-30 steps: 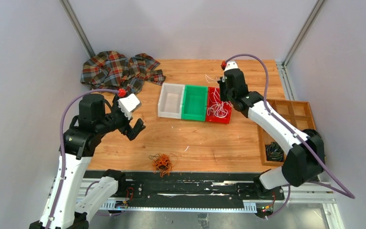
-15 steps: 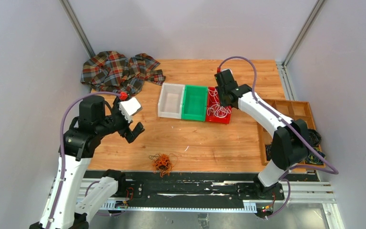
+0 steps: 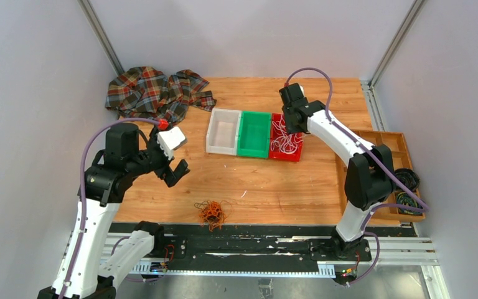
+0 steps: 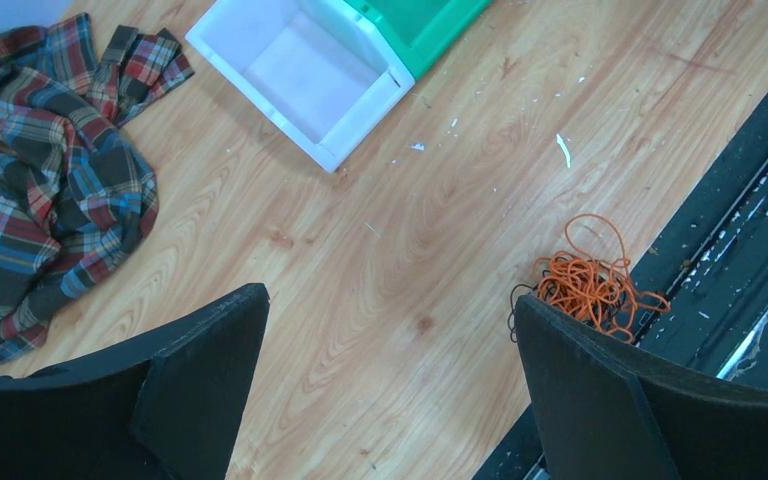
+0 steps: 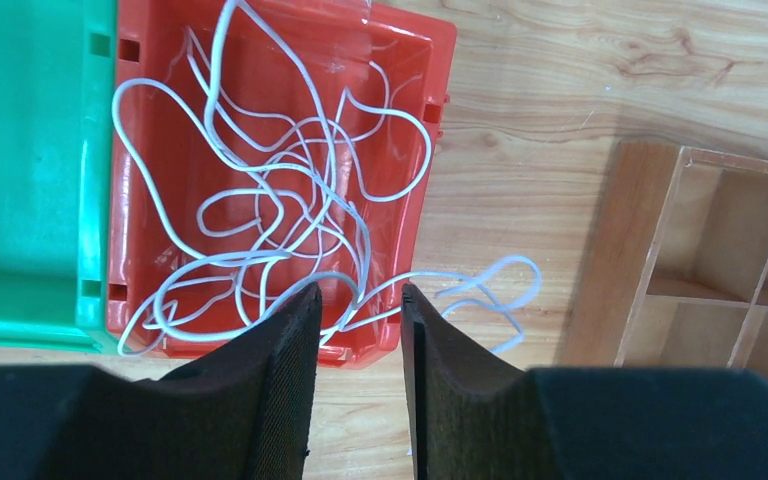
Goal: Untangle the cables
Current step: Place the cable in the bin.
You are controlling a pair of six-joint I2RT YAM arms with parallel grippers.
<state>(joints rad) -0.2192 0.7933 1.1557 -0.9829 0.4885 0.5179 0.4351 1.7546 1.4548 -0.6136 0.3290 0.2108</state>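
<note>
The white cables [image 5: 300, 235] lie in a loose tangle of loops inside the red bin [image 5: 438, 60]. One loop [image 5: 512, 272] spills over the bin's wall onto the wooden table [image 3: 255, 187]. The red bin is the right-hand end of a row of three touching bins, with the green bin [image 5: 20, 150] in the middle and the white bin [image 4: 300, 75] at the left. The green and white bins show nothing inside. The right gripper [image 5: 358, 297] hangs over the red bin's edge, close above the wires. Its fingers are parted by a narrow gap, and a white strand shows through the gap, but nothing looks pinched. A second bundle, the orange cables [image 4: 585, 290], sits balled up near the front edge of the table, just beside the black rail, with a thin black strand [image 4: 512, 310] looping out at one side. It lies well apart from the bins. The left gripper [image 4: 390, 400] hovers above the bare wood between the orange bundle and the left side of the table. Its fingers are spread wide and it carries nothing. A crumpled plaid cloth [image 3: 152, 90] lies at the far left corner of the table. A wooden compartment tray [image 3: 386, 146] sits on the table at its right edge, close to the red bin.
</note>
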